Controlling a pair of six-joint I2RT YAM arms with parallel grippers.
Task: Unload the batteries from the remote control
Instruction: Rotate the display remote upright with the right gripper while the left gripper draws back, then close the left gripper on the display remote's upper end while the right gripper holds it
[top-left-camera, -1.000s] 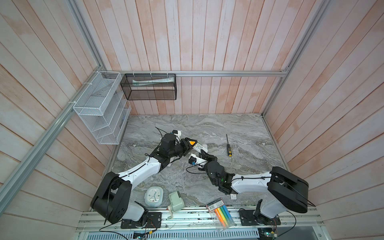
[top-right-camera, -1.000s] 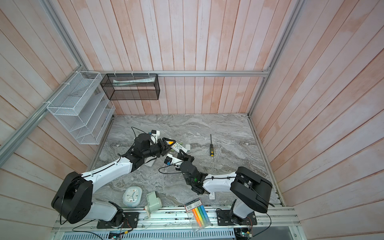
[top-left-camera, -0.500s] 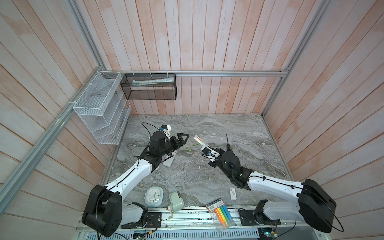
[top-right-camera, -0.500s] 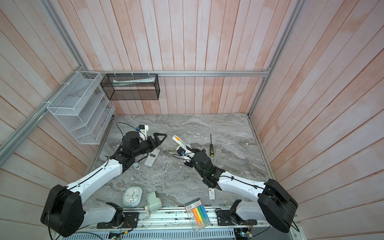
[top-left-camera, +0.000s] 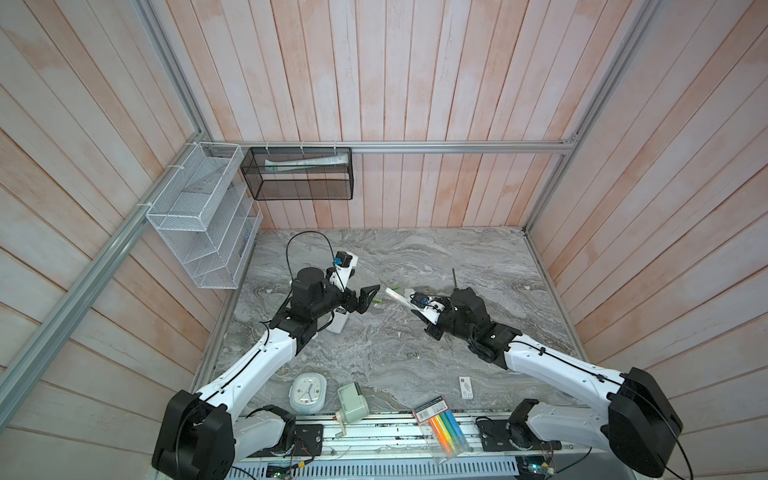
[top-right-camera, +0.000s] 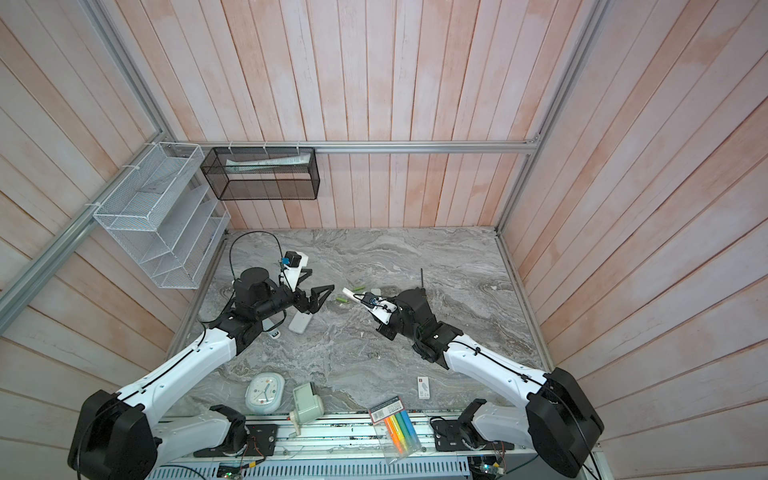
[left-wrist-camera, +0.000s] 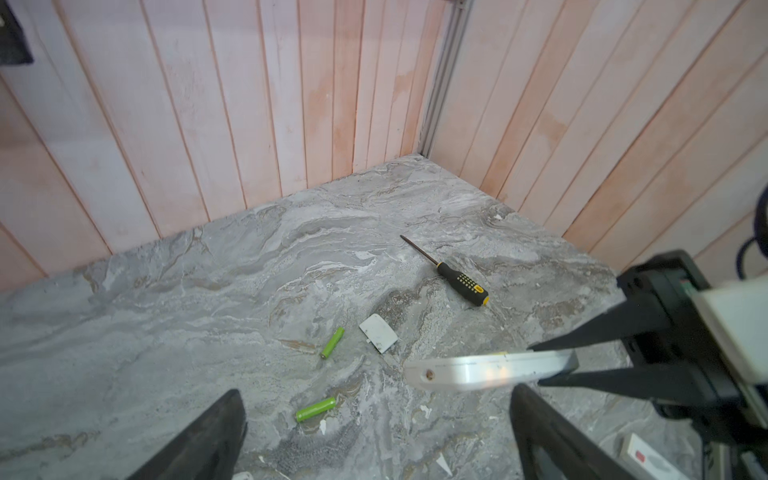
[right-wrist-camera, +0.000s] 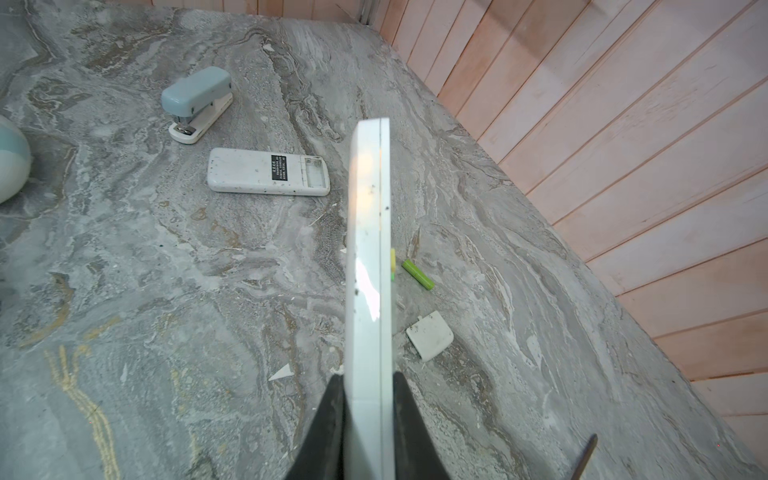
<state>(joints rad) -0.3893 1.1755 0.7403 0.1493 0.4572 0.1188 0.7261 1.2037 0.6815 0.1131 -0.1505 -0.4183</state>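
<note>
Perhaps the yellow battery (right-wrist-camera: 392, 262) peeking from the slim white plastic remote (right-wrist-camera: 370, 249), pinched by the right gripper (right-wrist-camera: 368, 386), drops uncaught beside two lime green batteries (left-wrist-camera: 332, 348) on grey marble (left-wrist-camera: 187, 299), the left gripper (left-wrist-camera: 374, 392) spread

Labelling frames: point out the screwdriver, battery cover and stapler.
screwdriver (left-wrist-camera: 457, 280), left wrist view, on its handle.
battery cover (left-wrist-camera: 378, 333), left wrist view, its flat middle.
stapler (right-wrist-camera: 195, 93), right wrist view, its blue top.
</note>
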